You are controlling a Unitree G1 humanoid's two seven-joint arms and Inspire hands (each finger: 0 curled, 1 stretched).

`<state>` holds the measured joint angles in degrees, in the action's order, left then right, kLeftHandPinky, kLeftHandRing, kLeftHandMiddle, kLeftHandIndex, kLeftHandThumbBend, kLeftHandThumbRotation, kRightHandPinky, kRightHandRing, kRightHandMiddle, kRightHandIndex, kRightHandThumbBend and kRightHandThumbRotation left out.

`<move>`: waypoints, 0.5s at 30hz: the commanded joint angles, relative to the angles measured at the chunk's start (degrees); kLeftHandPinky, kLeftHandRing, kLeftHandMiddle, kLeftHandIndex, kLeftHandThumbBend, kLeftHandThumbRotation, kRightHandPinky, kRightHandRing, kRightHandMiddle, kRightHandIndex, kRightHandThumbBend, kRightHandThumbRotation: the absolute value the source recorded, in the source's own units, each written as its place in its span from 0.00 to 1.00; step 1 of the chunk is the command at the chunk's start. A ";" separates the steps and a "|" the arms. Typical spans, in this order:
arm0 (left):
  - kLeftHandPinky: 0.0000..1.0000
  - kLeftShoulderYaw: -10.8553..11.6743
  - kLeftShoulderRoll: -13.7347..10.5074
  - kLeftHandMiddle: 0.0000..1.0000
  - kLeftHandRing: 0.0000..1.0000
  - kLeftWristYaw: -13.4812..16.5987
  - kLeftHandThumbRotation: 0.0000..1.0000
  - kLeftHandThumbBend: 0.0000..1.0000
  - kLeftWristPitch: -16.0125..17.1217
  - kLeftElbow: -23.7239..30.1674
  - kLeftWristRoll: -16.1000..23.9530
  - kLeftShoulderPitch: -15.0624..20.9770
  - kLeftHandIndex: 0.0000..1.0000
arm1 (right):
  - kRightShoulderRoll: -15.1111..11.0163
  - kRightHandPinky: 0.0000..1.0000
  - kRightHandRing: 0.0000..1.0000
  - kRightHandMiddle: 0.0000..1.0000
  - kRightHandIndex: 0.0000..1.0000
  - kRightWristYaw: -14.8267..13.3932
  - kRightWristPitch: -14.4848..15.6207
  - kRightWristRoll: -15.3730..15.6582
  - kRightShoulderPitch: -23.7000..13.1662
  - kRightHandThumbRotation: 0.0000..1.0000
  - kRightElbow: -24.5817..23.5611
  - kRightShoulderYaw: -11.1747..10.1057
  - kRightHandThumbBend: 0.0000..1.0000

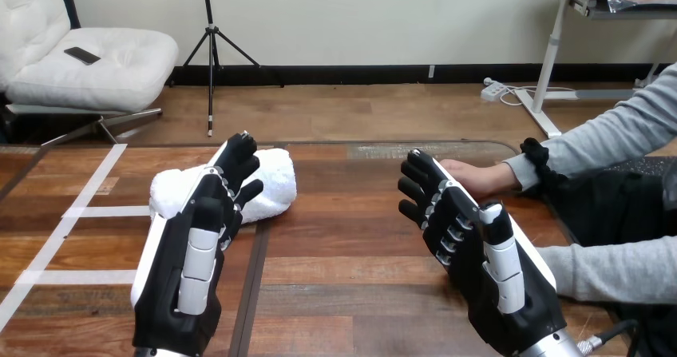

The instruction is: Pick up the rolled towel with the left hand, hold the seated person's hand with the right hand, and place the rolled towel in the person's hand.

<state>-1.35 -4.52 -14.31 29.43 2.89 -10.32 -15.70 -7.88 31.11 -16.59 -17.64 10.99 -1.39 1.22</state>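
Observation:
A white rolled towel (pixel 267 183) lies on the wooden table (pixel 351 277), left of centre. My left hand (pixel 192 261) reaches over its near side with straight fingers whose tips overlap the towel; I cannot tell whether they touch it. My right hand (pixel 479 253) is open, fingers extended forward and left, past the person's hand (pixel 479 177). That hand rests on the table at the right, just beside my right fingertips, partly hidden behind them. Nothing lies in it that I can see.
White tape lines (pixel 80 213) cross the table's left part. The person's grey-sleeved forearm (pixel 607 137) comes in from the right edge, and a second grey sleeve (pixel 615 269) lies along the table's right side near my right arm.

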 commanded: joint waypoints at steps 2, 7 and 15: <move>0.88 -0.37 -0.02 0.92 0.92 -0.13 0.98 0.74 0.32 3.55 0.64 1.53 0.90 | -1.97 1.00 1.00 0.99 0.96 1.60 -1.36 -1.07 -3.62 1.00 -2.98 -1.18 0.80; 0.88 -0.53 0.08 0.92 0.92 0.01 0.98 0.73 0.10 3.73 0.79 1.59 0.90 | -2.25 1.00 1.00 0.99 0.96 1.34 -1.08 -1.23 -3.11 1.00 -3.64 -1.63 0.79; 0.88 -0.55 0.42 0.91 0.92 0.24 0.98 0.71 0.26 2.79 1.09 2.69 0.89 | -1.87 1.00 0.99 0.98 0.95 -0.34 0.09 -1.69 -2.85 1.00 -5.06 -2.07 0.78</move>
<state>-1.47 -4.54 -14.30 29.41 3.49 -10.04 -15.69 -9.87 31.96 -16.50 -18.12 10.87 -2.53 0.33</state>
